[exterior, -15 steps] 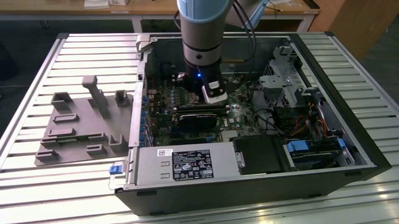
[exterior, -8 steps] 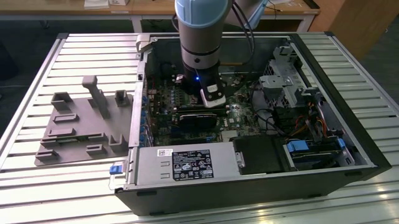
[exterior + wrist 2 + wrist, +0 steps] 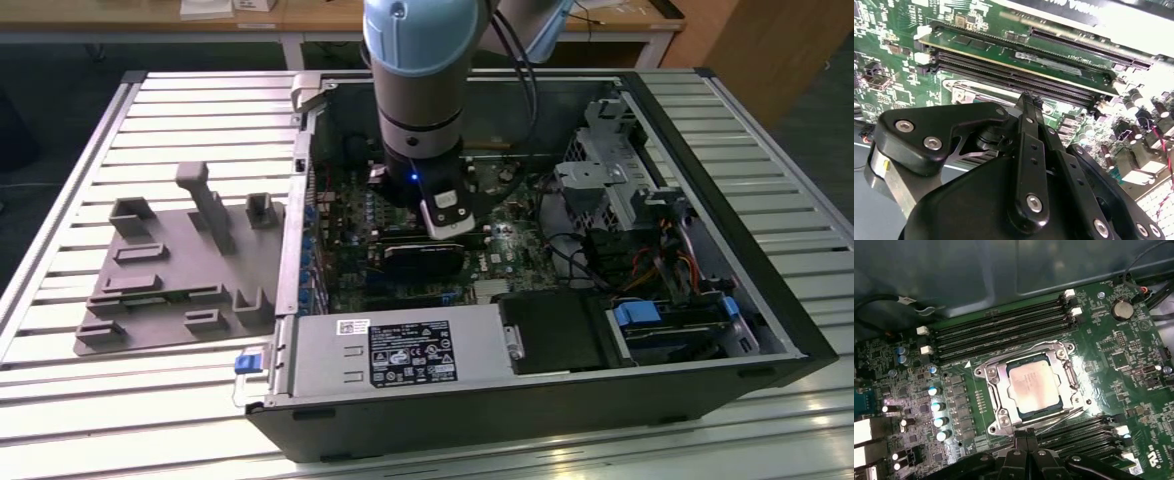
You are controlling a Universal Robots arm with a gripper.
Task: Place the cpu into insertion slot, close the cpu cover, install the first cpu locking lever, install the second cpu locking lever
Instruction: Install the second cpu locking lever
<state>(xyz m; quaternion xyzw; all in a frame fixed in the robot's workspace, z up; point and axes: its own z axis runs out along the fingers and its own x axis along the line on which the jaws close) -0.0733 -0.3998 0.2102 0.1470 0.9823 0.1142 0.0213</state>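
Note:
The cpu, a pale silver square, lies flat in the insertion slot on the green board. The cpu cover, a silver frame, lies down around it, with the chip showing through its window. A thin metal lever rod runs along the socket side closest to my fingertips. My gripper hovers just off that side of the socket, shut, with nothing seen between its fingers. The second wrist view has the gripper from behind, its tips close to the socket's silver edge. In the exterior view the gripper reaches down into the open computer case.
Long black memory slots flank the socket on two sides. Capacitors and a coin battery stand nearby. In the case, a black card, a power supply and drive cages crowd the arm. A grey fixture plate lies at the exterior view's left.

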